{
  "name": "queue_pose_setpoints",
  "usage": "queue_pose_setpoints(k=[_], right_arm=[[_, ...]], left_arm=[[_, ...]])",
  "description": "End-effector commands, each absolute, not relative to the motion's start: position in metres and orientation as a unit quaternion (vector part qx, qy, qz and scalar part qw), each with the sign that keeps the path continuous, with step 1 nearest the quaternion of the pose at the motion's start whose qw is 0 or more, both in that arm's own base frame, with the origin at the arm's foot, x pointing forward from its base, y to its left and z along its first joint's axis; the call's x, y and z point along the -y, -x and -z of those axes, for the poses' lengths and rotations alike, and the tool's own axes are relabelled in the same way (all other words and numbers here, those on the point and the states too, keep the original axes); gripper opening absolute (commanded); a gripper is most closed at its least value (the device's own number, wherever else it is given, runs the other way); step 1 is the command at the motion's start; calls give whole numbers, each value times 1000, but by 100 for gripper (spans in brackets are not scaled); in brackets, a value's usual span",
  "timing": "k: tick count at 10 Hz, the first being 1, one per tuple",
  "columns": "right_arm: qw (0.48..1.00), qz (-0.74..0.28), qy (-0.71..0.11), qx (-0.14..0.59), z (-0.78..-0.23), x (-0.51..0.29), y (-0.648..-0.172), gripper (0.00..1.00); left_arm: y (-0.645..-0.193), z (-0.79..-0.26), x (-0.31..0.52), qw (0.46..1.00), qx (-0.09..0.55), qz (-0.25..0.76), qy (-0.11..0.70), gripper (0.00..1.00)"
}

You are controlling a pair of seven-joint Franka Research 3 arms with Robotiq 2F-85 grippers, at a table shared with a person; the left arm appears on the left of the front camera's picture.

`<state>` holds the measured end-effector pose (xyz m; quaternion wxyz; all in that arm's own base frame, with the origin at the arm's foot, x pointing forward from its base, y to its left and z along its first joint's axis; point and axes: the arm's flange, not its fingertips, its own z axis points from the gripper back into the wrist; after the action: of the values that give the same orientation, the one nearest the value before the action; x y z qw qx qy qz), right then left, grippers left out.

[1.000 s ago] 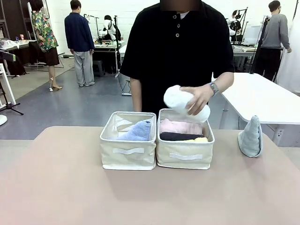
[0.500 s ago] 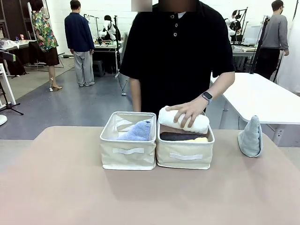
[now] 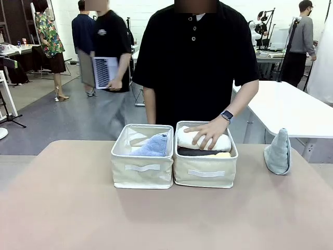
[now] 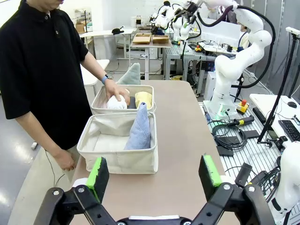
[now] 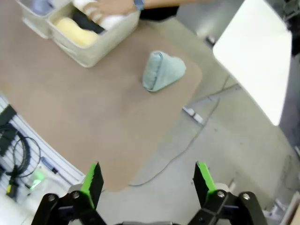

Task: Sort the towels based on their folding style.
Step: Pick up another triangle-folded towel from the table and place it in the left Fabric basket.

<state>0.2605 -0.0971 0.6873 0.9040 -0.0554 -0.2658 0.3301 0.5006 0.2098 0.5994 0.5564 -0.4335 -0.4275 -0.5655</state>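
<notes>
Beige fabric makes two bins, touching side by side ahead of the left jaws, which gape wide and empty, with bare surface (image 3: 166,219) between. The nearer bin (image 4: 117,161) holds one light blue cone (image 4: 139,129). The farther bin (image 4: 98,108) shows three rolls: a white roll (image 3: 203,139) under the person's hand (image 3: 208,133), a dark grey roll (image 3: 195,151) and a yellow roll (image 3: 222,154). Ahead of the right jaws, also open and empty, one pale teal cone (image 5: 161,71) sits alone near the surface's edge.

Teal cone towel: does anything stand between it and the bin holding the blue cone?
Yes: the bin of rolled towels sits between the teal cone towel and the blue cone's bin, with the person's hand reaching into it.
</notes>
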Motion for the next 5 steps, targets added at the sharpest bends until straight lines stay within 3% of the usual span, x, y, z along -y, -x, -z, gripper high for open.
queue_pose_setpoints(k=[1,3,5], right_arm=[[919,-310,98,224,-661,93,-307,100],[910,-332,78,234,-636,87,-335,100],[876,-443,8,190,-647,97,-300,100]], left_arm=[[-498,-600,-211,557,427,566,433,100],[-498,-600,-211,557,427,566,433,100],[-498,-600,-211,557,427,566,433,100]])
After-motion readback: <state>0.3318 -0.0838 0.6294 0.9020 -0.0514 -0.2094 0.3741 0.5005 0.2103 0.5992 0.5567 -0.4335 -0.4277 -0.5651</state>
